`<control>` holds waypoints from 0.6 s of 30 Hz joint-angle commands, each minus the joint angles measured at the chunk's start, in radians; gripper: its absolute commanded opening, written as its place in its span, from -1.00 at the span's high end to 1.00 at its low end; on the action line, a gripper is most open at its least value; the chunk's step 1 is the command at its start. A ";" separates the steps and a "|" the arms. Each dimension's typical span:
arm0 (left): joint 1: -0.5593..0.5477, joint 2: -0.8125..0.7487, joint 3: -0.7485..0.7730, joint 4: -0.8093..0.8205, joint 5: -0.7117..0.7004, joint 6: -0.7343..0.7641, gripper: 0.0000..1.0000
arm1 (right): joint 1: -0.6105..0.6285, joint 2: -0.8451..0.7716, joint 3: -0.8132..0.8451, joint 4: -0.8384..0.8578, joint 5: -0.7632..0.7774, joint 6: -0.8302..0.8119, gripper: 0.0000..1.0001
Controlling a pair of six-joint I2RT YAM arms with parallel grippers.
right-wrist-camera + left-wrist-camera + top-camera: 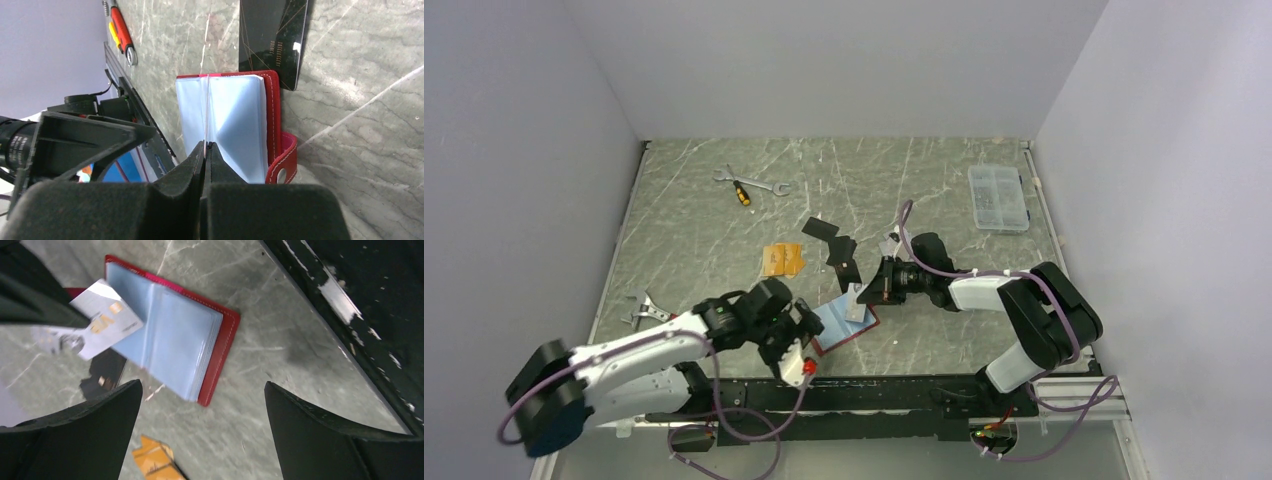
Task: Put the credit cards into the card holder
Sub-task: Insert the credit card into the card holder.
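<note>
place: robot lab test cell | evidence: plain white walls (824,60) boxing a marbled table (704,240) — wrench (772,187), screwdriver (741,193)

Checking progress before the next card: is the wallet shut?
No, the wallet lies open, its clear sleeves fanned out.

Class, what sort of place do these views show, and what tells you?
Probably a robot test cell: plain walls box in a marble-look table, with left arm and right arm mounted at its near edge.

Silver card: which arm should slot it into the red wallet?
Right: the right end effector is shut on the silver-grey plastic card over the open dark-red wallet; the left end effector is open, empty.
</note>
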 commanded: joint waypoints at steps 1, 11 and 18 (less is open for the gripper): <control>-0.009 0.196 0.100 0.130 0.063 0.046 -0.99 | -0.005 -0.030 -0.009 0.101 -0.027 0.010 1.00; -0.005 0.441 0.189 0.040 0.046 0.159 -0.65 | -0.011 -0.009 -0.040 0.164 -0.035 0.000 1.00; -0.005 0.555 0.260 -0.053 0.000 0.211 -0.19 | -0.011 0.063 -0.056 0.259 -0.060 0.025 1.00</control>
